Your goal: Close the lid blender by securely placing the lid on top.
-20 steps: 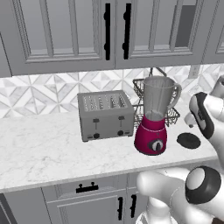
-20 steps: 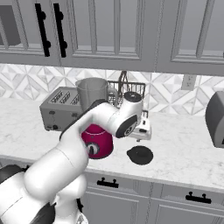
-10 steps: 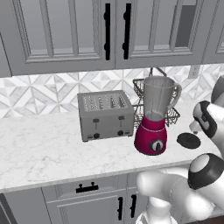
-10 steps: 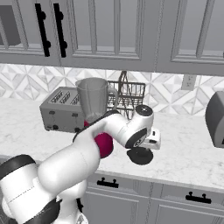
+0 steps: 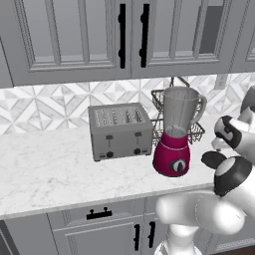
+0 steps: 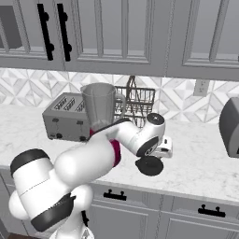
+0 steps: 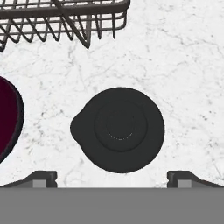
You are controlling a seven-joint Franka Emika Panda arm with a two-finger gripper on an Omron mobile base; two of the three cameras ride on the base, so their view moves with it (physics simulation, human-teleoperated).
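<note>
The blender [image 5: 175, 134] stands on the marble counter, magenta base with a dark dial and a tall clear grey jar whose top is uncovered; it also rises behind my arm [image 6: 99, 112]. The lid [image 7: 118, 129], a flat round black disc with a small spout, lies flat on the counter to the right of the blender's base [image 7: 8, 118]. The lid shows too in the base views [image 5: 213, 159] [image 6: 149, 165]. My gripper [image 7: 112, 177] hangs straight above the lid, open, one fingertip [image 7: 41, 177] on each side of it, nothing held.
A boxy grey toaster [image 5: 120, 130] sits left of the blender. A dark wire basket [image 7: 61, 19] stands behind the lid, against the tiled wall. A grey appliance [image 6: 229, 127] is at the far right of the counter. Cabinets hang overhead.
My hand has swung down and to the right, from beside the blender to directly above the lid. The jaws have stayed open. The blender and lid have not moved.
</note>
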